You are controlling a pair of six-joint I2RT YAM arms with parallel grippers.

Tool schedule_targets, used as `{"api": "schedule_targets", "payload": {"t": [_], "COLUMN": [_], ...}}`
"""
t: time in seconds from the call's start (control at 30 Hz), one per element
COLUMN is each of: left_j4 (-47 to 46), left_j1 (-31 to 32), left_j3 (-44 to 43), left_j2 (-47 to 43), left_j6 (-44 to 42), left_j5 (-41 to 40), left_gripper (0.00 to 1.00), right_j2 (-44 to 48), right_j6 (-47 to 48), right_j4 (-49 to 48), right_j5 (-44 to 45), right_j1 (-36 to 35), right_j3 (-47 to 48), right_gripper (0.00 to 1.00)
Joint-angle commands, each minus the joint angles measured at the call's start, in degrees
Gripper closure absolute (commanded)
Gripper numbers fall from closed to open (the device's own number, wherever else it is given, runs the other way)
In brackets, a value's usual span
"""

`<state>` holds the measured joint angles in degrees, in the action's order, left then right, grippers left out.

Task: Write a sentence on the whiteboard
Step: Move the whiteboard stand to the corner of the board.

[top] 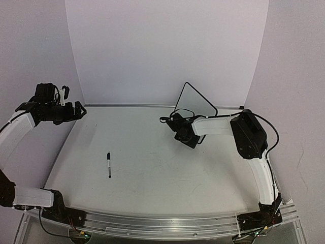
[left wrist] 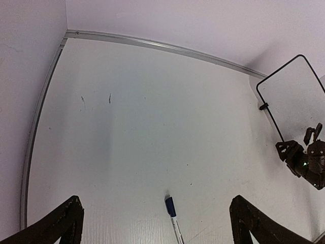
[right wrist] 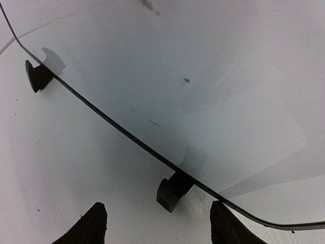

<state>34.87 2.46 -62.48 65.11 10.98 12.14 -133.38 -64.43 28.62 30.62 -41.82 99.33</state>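
One whiteboard [right wrist: 203,76] stands just beyond the spread right gripper [right wrist: 158,219]

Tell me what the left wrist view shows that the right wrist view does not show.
Only the left wrist view shows the marker lying on the table, most of the whiteboard frame and the right gripper near it. Only the right wrist view shows both black feet close up and small dark specks on the board. Both show the whiteboard, with no writing visible, and the white table.
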Motion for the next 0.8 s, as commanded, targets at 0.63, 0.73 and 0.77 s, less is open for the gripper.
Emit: {"api": "schedule_targets", "payload": {"t": [0.63, 0.73, 0.77], "left_j4": [-1.5, -1.5, -1.6], "left_j1": [-0.1, -0.1, -0.1], "left_j3": [0.1, 0.1, 0.1], "left_j2": [1.5, 1.7, 1.8], "left_j6": [1.0, 1.0, 1.0], "left_j5": [1.9, 2.0, 2.1], "left_gripper": [0.0, 0.0, 0.01], "right_j2": [-1.8, -2.4, -2.5], "right_j6": [-4.2, -4.1, -4.1], "right_j4": [3.1, 3.5, 3.6], "right_j5": [4.5, 4.8, 4.8], "right_j1": [4.7, 4.7, 4.7], "right_j3": [-2.2, -1.8, -1.7], "right_gripper": [0.57, 0.62, 0.63]}}
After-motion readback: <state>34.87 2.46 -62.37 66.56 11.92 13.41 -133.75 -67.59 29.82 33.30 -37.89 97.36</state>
